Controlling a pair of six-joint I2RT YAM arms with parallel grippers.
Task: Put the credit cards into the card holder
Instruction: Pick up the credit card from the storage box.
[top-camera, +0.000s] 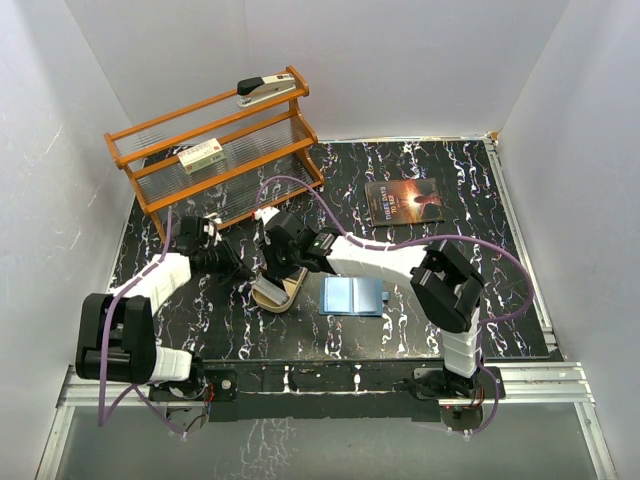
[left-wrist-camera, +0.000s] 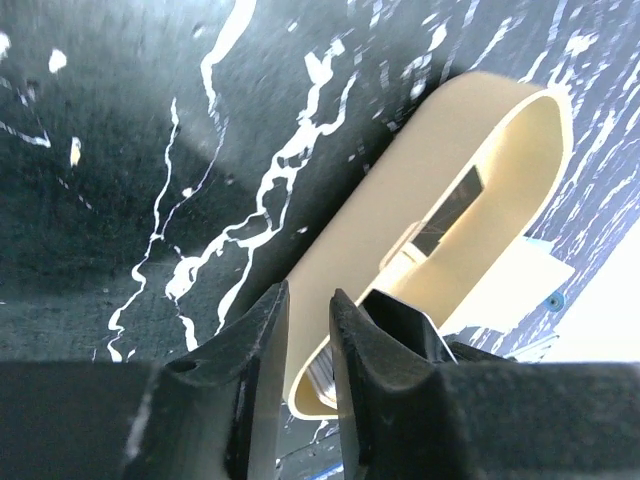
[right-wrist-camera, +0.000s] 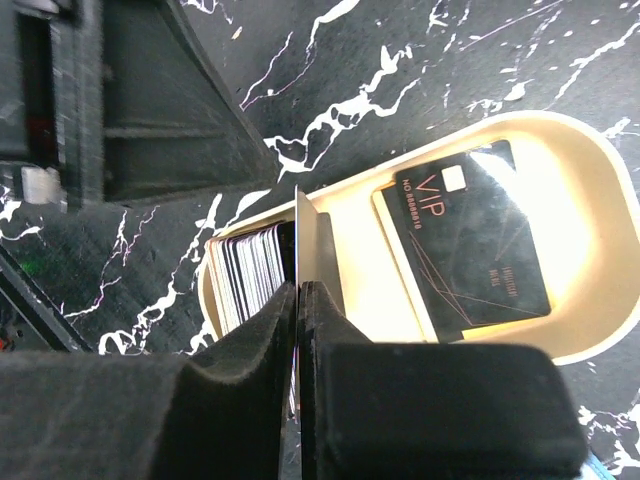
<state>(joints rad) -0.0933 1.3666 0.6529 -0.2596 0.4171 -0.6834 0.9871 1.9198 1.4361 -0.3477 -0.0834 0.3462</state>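
"VIP" on the black card (right-wrist-camera: 473, 248) in the tray (right-wrist-camera: 600, 180).
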